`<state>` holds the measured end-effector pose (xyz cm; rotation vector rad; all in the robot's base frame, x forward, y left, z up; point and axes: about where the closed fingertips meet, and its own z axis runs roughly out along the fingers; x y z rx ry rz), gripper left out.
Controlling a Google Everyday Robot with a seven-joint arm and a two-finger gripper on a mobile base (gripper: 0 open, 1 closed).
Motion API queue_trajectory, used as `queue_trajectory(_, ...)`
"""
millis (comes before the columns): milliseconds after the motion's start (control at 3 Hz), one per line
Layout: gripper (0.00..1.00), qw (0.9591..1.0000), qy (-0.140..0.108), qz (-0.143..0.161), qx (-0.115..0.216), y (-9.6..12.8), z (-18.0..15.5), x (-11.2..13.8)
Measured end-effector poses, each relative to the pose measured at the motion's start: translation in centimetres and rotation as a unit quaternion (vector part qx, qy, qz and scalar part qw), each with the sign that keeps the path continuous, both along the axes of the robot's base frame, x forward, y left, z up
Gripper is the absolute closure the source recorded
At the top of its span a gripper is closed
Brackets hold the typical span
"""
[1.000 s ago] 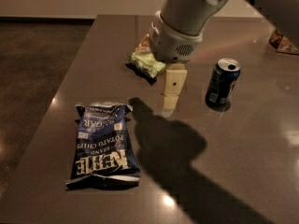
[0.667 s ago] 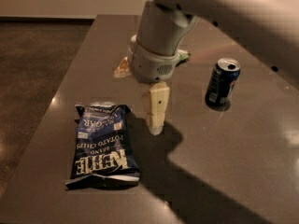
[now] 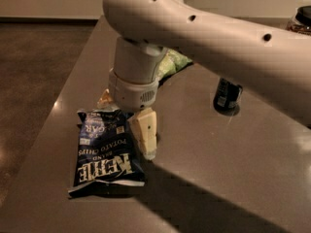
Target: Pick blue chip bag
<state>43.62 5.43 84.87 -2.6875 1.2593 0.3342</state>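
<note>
The blue chip bag (image 3: 104, 152) lies flat on the grey table (image 3: 218, 178) at the front left, dark navy with white "KETTLE" lettering and crimped ends. My gripper (image 3: 147, 147) points straight down at the bag's upper right edge, its cream tip close to the table beside the bag. I cannot tell whether it touches the bag. The thick white arm crosses the top of the view and hides part of the table behind it.
A light green bag (image 3: 172, 62) lies behind the arm, partly hidden. A dark blue soda can (image 3: 227, 95) stands to the right, its top hidden by the arm. My gripper's other finger is just behind the bag. The table's left edge (image 3: 53, 115) is near the bag.
The arm has swung left and toward the front, and the gripper has come down from mid-table to the bag's upper right edge. The bag has not moved.
</note>
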Motion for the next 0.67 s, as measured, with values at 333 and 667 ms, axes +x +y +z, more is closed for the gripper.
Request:
queue_trajectory(333,0.25,0.9995,0.016,0.018,-0.022,1.39,-1.52,-0.28)
queue_trajectory(667,0.48,0.9991,0.025,0.014,-0.03,1.78,-1.56,-0.34)
